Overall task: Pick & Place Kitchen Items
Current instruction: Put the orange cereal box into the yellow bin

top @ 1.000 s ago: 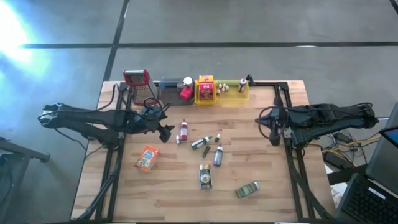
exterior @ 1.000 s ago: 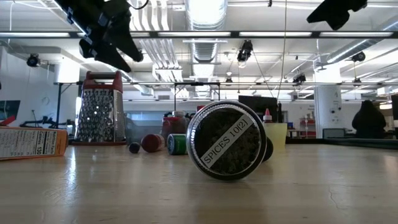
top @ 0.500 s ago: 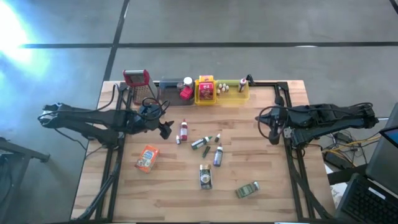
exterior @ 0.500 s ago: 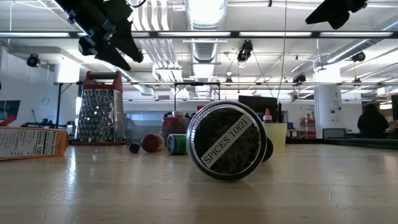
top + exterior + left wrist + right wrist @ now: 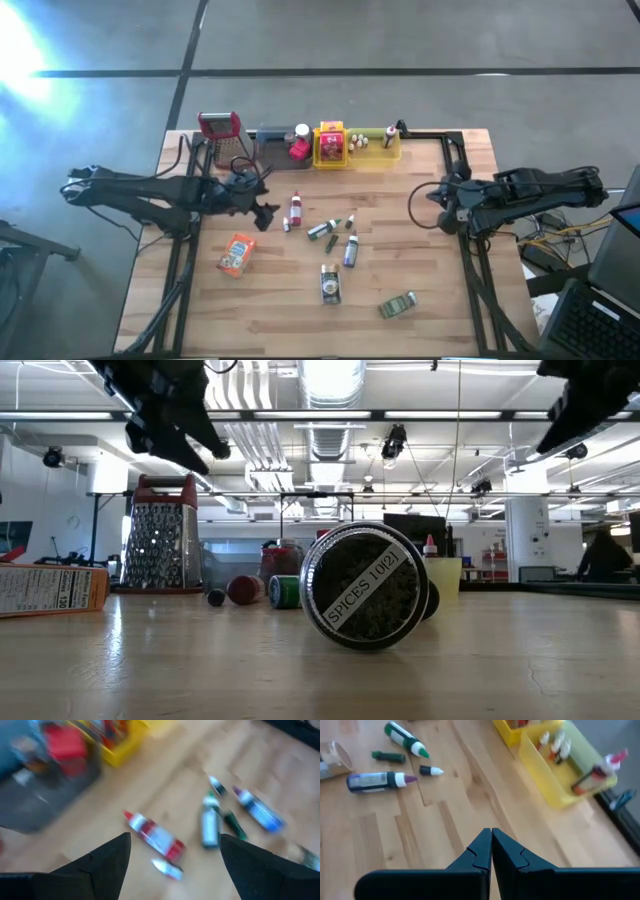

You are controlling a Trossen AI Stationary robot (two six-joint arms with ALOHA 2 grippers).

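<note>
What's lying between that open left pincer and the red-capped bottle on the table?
A small bottle: from above, it lies between the left pincer and the red-capped bottle. Its wrist view shows it too.

The right gripper (image 5: pixel 443 193) now sits farther back toward the worktop's right edge than before, while the left gripper (image 5: pixel 268 211) shifts only slightly above the red-capped bottle (image 5: pixel 295 208).

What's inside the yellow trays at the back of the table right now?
There are two yellow trays. One holds a red-and-yellow packet; the other holds a few tiny bottles and a red-capped bottle at its far end. Anything beneath the packet is hidden.
</note>
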